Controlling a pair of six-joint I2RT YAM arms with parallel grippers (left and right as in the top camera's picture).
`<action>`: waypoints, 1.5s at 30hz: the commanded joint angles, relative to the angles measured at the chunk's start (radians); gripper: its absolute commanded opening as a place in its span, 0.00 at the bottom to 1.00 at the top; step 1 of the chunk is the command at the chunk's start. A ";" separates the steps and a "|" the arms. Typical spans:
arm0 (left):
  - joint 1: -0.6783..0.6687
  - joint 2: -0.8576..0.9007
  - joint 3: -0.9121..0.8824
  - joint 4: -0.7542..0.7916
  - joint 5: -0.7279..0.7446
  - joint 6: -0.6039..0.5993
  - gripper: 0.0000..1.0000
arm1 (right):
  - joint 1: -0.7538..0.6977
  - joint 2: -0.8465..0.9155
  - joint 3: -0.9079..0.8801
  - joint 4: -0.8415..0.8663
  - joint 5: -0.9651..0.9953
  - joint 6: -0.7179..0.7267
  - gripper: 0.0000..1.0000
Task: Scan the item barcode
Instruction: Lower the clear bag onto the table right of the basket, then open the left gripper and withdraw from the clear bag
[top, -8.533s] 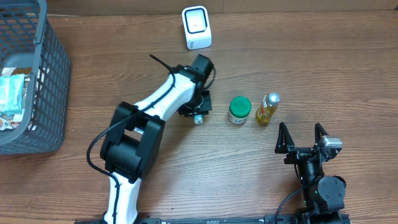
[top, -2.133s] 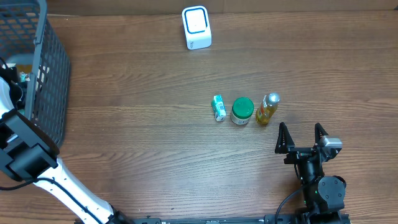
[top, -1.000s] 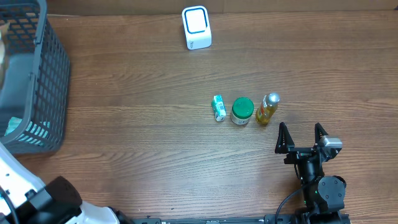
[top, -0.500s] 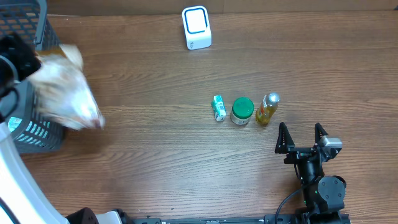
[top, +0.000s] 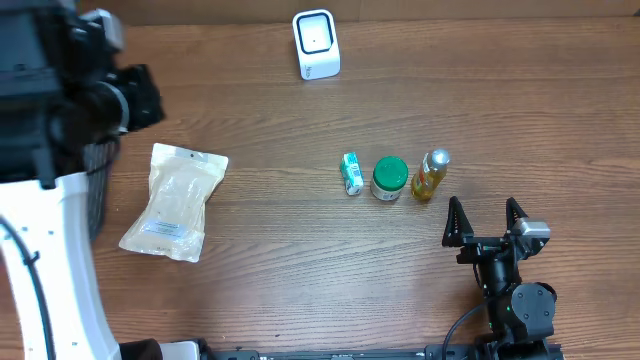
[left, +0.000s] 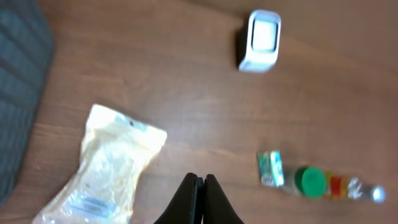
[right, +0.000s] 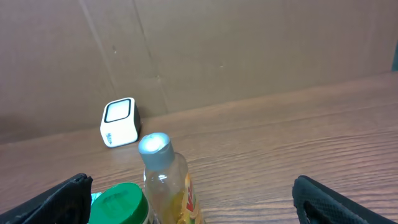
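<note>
A clear plastic pouch of pale contents (top: 175, 203) lies flat on the table left of centre, its white printed label toward the near end; the left wrist view shows the pouch (left: 102, 168) below and left of my fingers. My left gripper (left: 199, 186) hangs high above the table, shut, with nothing between the fingers. The white scanner (top: 316, 44) stands at the back of the table, and this scanner (left: 261, 40) is far from the pouch. My right gripper (top: 485, 222) rests open at the front right, empty.
A small green carton (top: 351, 173), a green-lidded jar (top: 388, 178) and a yellow bottle (top: 430, 174) stand in a row just beyond the right gripper. The grey basket (left: 18, 93) sits at the far left, mostly hidden under my left arm (top: 50, 100) in the overhead view.
The left arm came up out of the basket carrying the pouch. The pouch now lies on the table, and the left gripper is shut and empty above it. The right arm stayed still.
</note>
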 joint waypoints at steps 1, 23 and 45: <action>-0.032 0.004 -0.070 0.009 -0.092 -0.016 0.04 | -0.002 -0.010 -0.011 0.005 -0.002 -0.005 1.00; -0.061 0.009 -0.750 0.396 -0.192 -0.036 0.09 | -0.002 -0.010 -0.011 0.005 -0.002 -0.005 1.00; -0.060 0.010 -1.156 0.837 -0.521 -0.031 0.10 | -0.002 -0.010 -0.011 0.005 -0.002 -0.005 1.00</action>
